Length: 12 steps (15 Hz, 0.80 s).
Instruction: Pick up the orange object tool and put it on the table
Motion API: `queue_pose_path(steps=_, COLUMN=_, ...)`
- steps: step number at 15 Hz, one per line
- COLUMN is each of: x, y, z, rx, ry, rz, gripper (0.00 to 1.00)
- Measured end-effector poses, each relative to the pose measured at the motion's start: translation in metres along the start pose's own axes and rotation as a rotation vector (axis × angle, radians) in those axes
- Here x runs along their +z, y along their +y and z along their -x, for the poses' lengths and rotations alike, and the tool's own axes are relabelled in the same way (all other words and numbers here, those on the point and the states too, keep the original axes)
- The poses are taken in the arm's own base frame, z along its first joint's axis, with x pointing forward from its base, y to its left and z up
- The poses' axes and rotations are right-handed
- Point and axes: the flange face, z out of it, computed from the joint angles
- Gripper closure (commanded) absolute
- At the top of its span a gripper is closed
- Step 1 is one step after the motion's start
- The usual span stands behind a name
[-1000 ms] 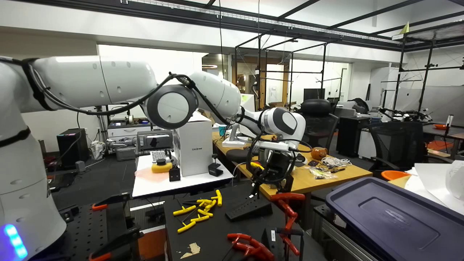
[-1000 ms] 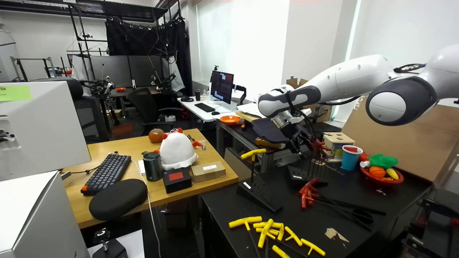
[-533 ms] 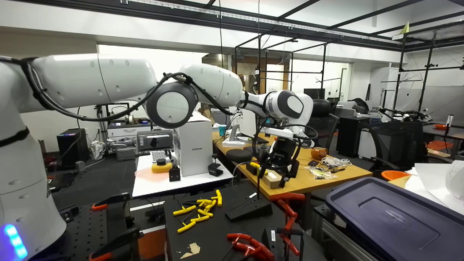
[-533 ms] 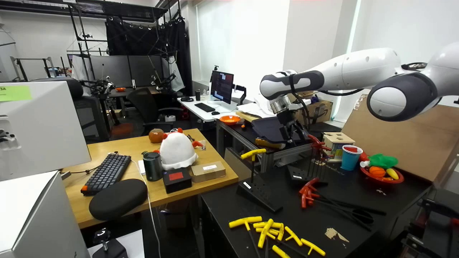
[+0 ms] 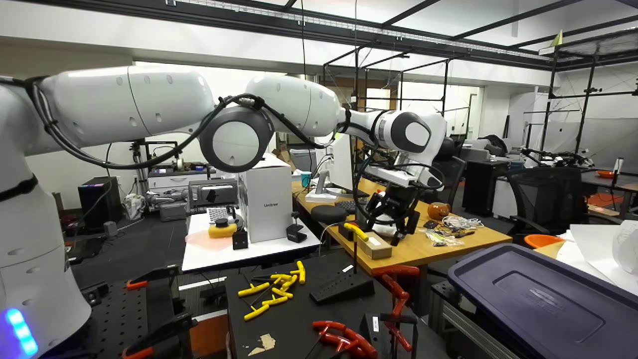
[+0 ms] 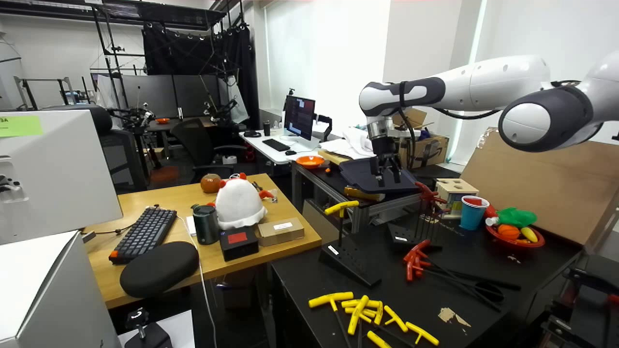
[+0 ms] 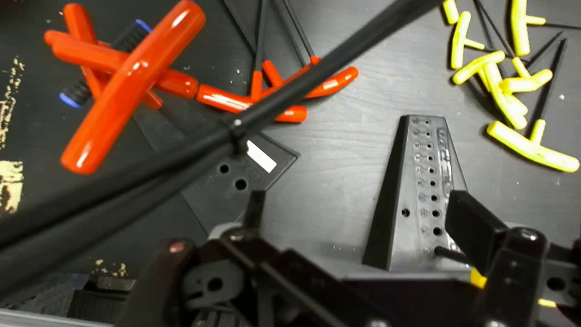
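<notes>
- Wooden table (image 6: 162, 194) beside a black desk (image 6: 307, 271).
- Orange tools (image 7: 132, 86) on the desk, some lying, others apparently upright in a holder (image 7: 218, 196).
- Gripper (image 7: 356, 206) hangs in the air, spread wide, gripping nothing.

Black table (image 7: 338, 172): orange T-handles (image 7: 223, 97), yellow T-handles (image 7: 533, 148). Tan table (image 6: 167, 197): keyboard (image 6: 145, 234), carton (image 6: 279, 233).

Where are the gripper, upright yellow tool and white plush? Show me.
Gripper (image 7: 357, 197): wrist view, midway between its fingertips.
Upright yellow tool (image 6: 341, 207): an exterior view, on its handle.
White plush (image 6: 239, 205): an exterior view, on its body.
</notes>
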Motion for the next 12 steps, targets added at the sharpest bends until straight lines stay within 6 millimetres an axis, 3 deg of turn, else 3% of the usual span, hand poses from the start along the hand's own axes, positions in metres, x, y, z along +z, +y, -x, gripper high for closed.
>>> queue_pose_path(steps=7, x=-0.035, y=0.017, z=-0.017, rx=0.132, ry=0.251, rz=0.038, gripper=0.00)
queue_pose_path(steps=12, x=-0.058, y=0.026, z=-0.010, rx=0.185, ry=0.297, rz=0.036, gripper=0.00)
